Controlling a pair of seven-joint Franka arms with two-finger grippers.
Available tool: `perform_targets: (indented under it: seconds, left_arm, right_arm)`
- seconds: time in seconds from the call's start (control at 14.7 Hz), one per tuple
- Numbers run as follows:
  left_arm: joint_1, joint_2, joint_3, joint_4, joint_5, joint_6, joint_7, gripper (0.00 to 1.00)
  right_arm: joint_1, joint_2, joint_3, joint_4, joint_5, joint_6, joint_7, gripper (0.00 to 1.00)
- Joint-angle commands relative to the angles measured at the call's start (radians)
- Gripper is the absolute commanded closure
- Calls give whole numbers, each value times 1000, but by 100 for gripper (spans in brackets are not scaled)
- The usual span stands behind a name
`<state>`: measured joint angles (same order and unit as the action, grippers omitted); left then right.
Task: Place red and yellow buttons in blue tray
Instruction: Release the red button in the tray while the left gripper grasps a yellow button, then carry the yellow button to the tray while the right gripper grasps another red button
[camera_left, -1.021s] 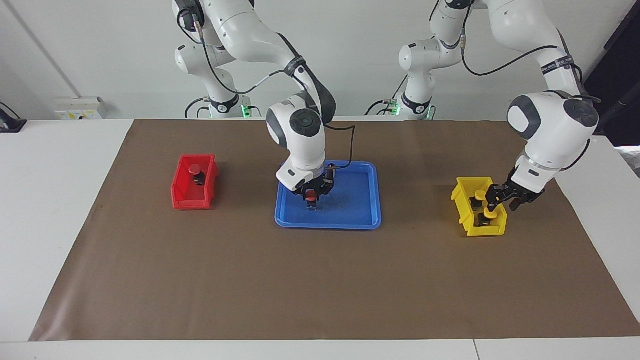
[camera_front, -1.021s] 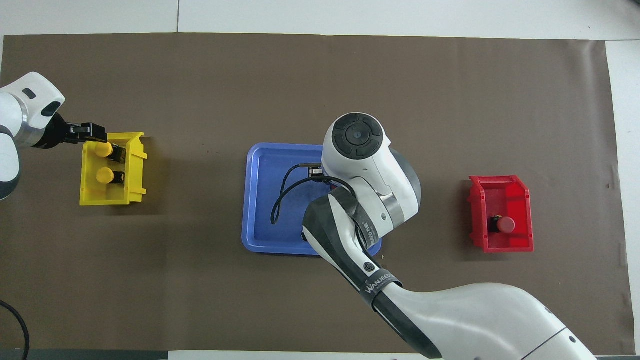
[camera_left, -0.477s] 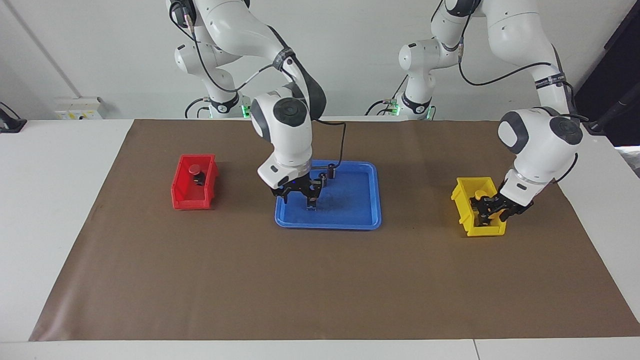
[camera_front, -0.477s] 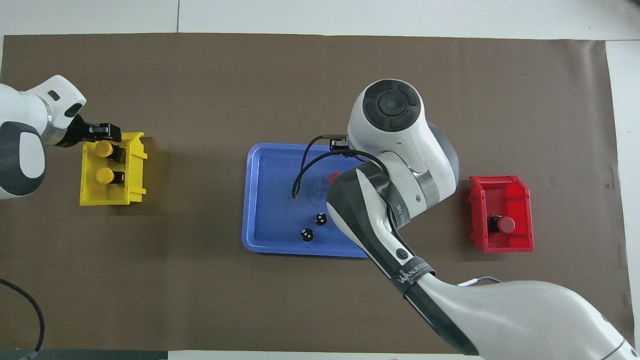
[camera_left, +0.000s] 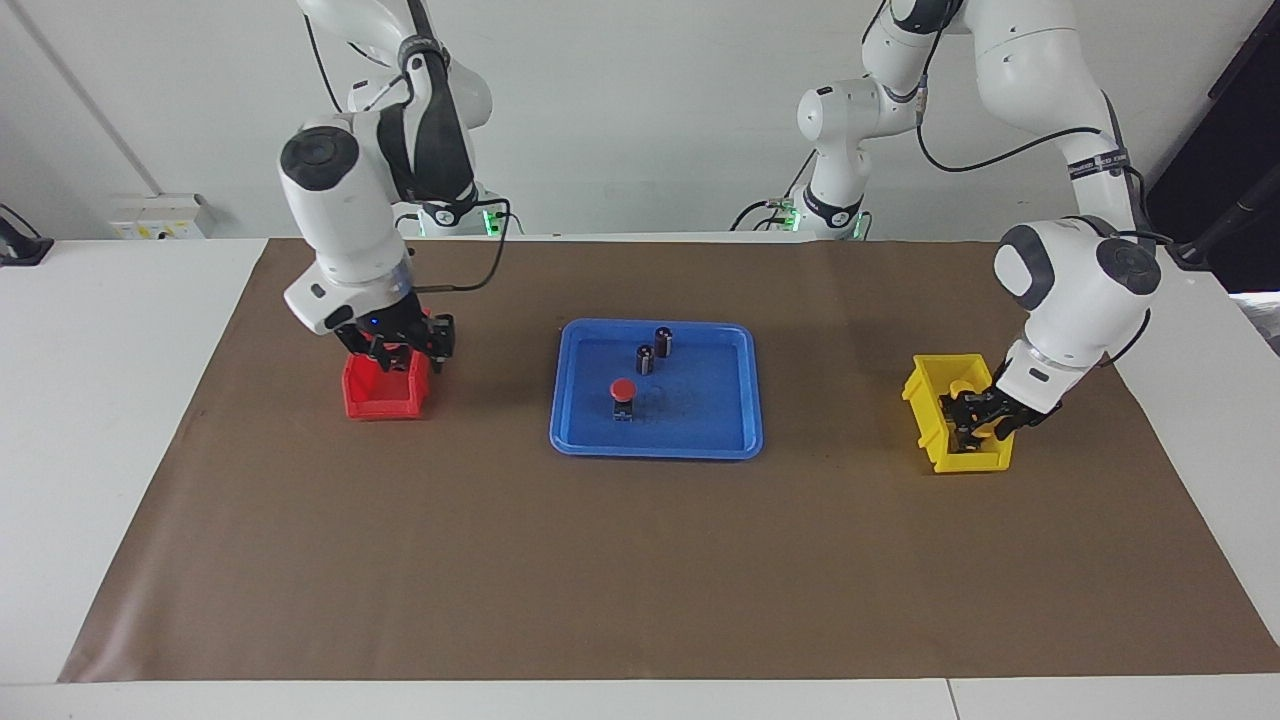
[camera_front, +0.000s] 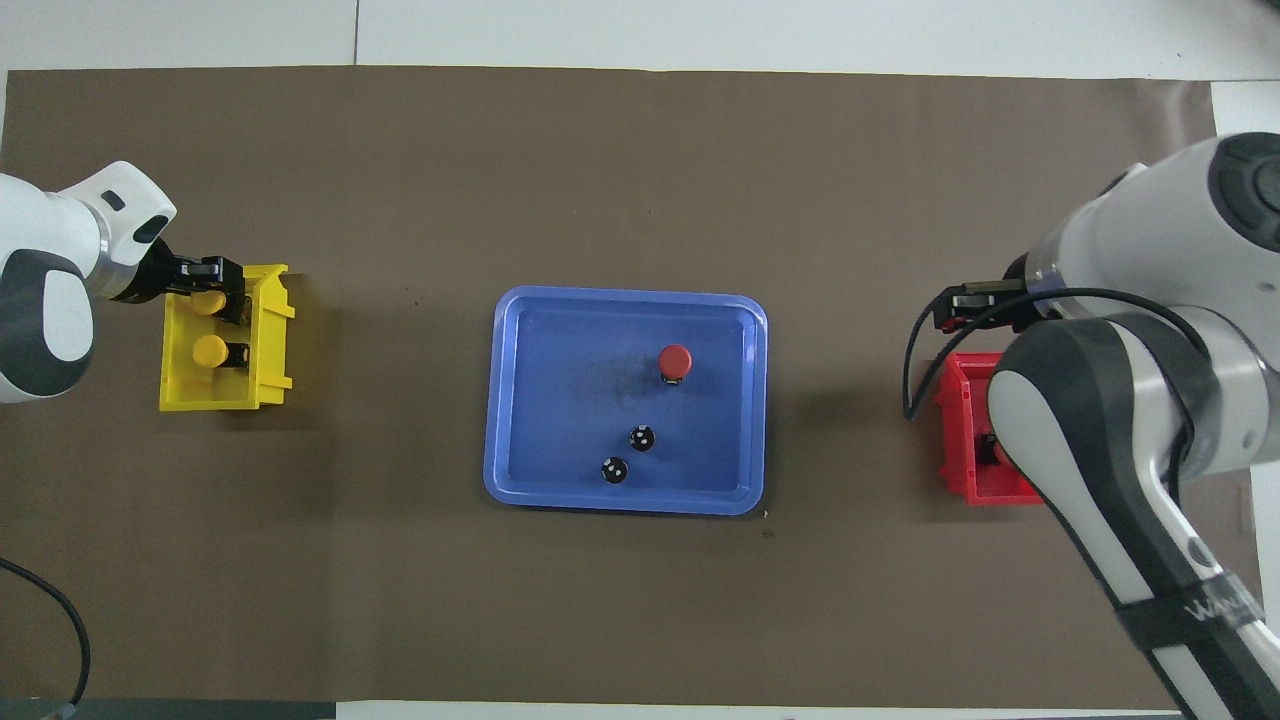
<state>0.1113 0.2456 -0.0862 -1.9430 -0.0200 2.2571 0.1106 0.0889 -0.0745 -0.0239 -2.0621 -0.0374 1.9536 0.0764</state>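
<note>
The blue tray (camera_left: 735, 440) (camera_front: 530, 400) lies mid-table. One red button (camera_left: 622, 391) (camera_front: 675, 359) stands upright in it, free of any gripper. My right gripper (camera_left: 405, 352) hangs open over the red bin (camera_left: 385, 398) (camera_front: 965, 480); the red button in that bin is almost wholly covered by the arm. My left gripper (camera_left: 978, 425) (camera_front: 206, 285) is down inside the yellow bin (camera_left: 925, 400) (camera_front: 225, 395), part open around the yellow button (camera_front: 208, 301) farther from the robots. A second yellow button (camera_front: 210, 350) lies beside it in the bin.
Two dark metallic cylinders (camera_left: 645, 358) (camera_left: 663, 341) stand in the tray, nearer to the robots than the red button. A brown mat (camera_left: 640, 560) covers the table between the bins and the tray.
My right gripper let go of the red button in the tray, rose and swung across to the red bin. My left gripper dropped into the yellow bin around a yellow button.
</note>
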Motion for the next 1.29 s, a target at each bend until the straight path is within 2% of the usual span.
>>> perform_targets:
  seconds: [0.0, 0.14, 0.34, 0.41, 0.54, 0.68, 0.82, 0.89, 0.95, 1.23]
  left_arm:
    - [1, -22, 5, -20, -11, -16, 1, 44]
    - [1, -23, 5, -20, -11, -33, 1, 58]
    - [2, -25, 5, -19, -11, -40, 1, 90]
    - [2, -22, 5, -8, -11, -50, 1, 94]
    - [2, -20, 5, 68, -11, -115, 0, 97]
    - [-2, -20, 6, 191, -9, -247, 0, 98]
    - [-21, -17, 2, 319, 66, -383, -34, 98]
    - [-40, -17, -1, 353, 74, -411, -82, 98]
    - [-74, -17, -4, 348, 54, -404, -168, 98]
    - [-313, -60, -6, 247, -9, -367, -435, 97]
  right_arm:
    - [-61, -119, 16, -202, 63, 89, -116, 31]
    - [-109, -149, 15, -269, 77, 122, -183, 32]
    - [-143, -166, 16, -348, 85, 188, -224, 35]
    - [-138, -165, 16, -367, 85, 212, -224, 35]
    - [-141, -163, 15, -414, 85, 276, -237, 35]
    - [-140, -157, 15, -424, 85, 286, -241, 37]
    - [-144, -151, 15, -427, 87, 292, -254, 37]
    - [-146, -151, 15, -444, 85, 307, -262, 38]
    - [-147, -154, 15, -455, 85, 324, -262, 38]
    - [-146, -151, 15, -487, 85, 364, -265, 42]
